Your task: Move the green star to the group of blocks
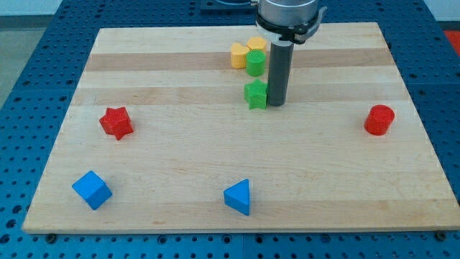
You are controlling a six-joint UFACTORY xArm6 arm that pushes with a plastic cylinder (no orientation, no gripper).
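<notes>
The green star [256,94] sits on the wooden surface [180,151], above centre and toward the view's top. My tip [277,104] touches its right side; this end effector is a plain dark rod with nothing to spread or pinch. Just above the star is the group: a green cylinder [255,62], a yellow block [239,55] and another yellow block [257,45], touching. Well apart lie a red star [116,121], a red cylinder [379,119], a blue cube [92,190] and a blue triangular block [238,196].

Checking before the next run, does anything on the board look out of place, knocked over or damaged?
Nothing stands out. My tip sits just to the view's right of the green star, below the yellow and green group. All blocks rest flat on the board, undamaged.
</notes>
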